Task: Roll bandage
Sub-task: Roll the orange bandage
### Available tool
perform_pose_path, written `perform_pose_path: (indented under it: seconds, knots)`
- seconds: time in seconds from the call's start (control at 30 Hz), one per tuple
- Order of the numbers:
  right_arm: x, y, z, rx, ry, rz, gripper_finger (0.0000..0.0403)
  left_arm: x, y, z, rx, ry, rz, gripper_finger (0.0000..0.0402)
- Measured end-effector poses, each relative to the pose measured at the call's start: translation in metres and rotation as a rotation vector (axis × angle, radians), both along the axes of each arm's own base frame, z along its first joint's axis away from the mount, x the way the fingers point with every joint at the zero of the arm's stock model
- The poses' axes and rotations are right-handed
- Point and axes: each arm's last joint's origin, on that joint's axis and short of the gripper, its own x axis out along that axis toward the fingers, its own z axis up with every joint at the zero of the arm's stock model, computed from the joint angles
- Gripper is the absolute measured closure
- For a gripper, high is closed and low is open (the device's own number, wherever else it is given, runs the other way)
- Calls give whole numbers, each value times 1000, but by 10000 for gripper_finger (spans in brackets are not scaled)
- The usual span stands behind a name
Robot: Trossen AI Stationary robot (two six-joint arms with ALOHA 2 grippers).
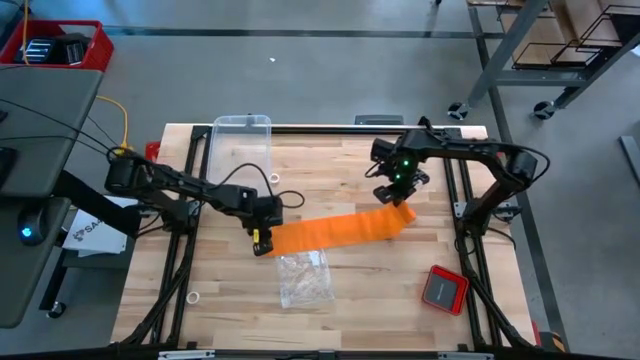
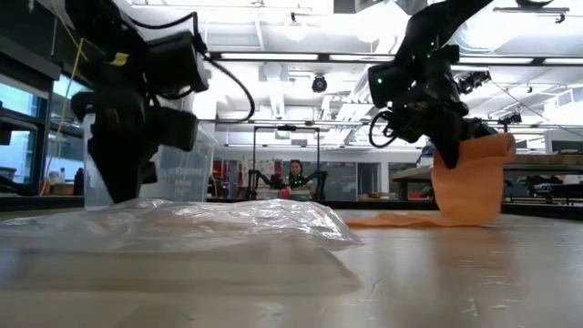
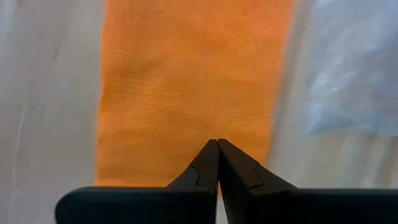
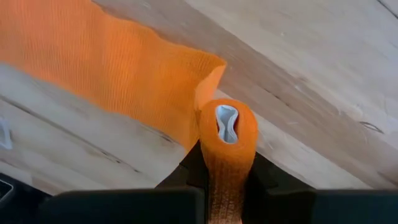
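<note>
**Bandage half laid out, pinned at one end and gripped at the other**

The bandage [image 1: 335, 231] lay as a long orange band across the middle of the wooden table [image 1: 380, 300], running from the left gripper [image 1: 262, 240] up to the right gripper [image 1: 397, 193]. The left gripper's fingers were pressed together, tips down on the near end of the strip, apparently pinning it to the wood. The right gripper [image 4: 227, 163] was clamped on the rolled end [image 4: 227, 127], a small stubby roll with a pale core showing in its middle; in the low view that end hung raised off the table, the loose band draping down from it [image 2: 469, 178].

Judging by the drape and the knit weave, the fabric was light, soft and limp, likely a little stretchy and clingy rather than slippery. It would sag and twist without tension, so a hold across the roll's sides, with the far end anchored, looked the sensible grip. It seemed in no way fragile.

Whether the left tips actually caught the fabric or merely rested on it could not be made out. The right fingertips were hidden behind the roll. A crumpled clear plastic bag [image 1: 305, 277] blocked much of the low view, and a clear plastic bin [image 1: 241, 150] and a small red device [image 1: 444, 288] sat well apart from the work.
</note>
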Motion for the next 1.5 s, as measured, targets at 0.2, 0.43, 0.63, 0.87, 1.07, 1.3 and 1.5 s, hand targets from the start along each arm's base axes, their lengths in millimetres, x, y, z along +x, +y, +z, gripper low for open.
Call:
perform_pose_path:
  seconds: [0.2, 0.43, 0.63, 0.87, 1.07, 1.3, 1.5]
  knots:
    - [-3, 7, 5, -18, 43, -21, 373, -7, 0, -5, 47, 116, 19, 401]
    - [-3, 15, 3, -54, 98, -37, 373, -21, 2, 1, 116, 199, 6, 401]
    - [-4, 26, -24, -65, 101, -127, 373, -30, 3, 7, 153, 226, -15, 401]
    - [1, 37, -41, -141, 65, -204, 373, -35, 3, 10, 160, 251, -15, 401]
    - [3, 48, -42, -185, 98, -215, 319, -36, 3, 10, 154, 252, -15, 401]
    - [3, 52, -42, -213, 113, -216, 254, -35, 3, 11, 148, 249, -7, 401]
    - [0, 52, -35, -240, 91, -212, 235, -37, 3, 11, 143, 271, 9, 401]
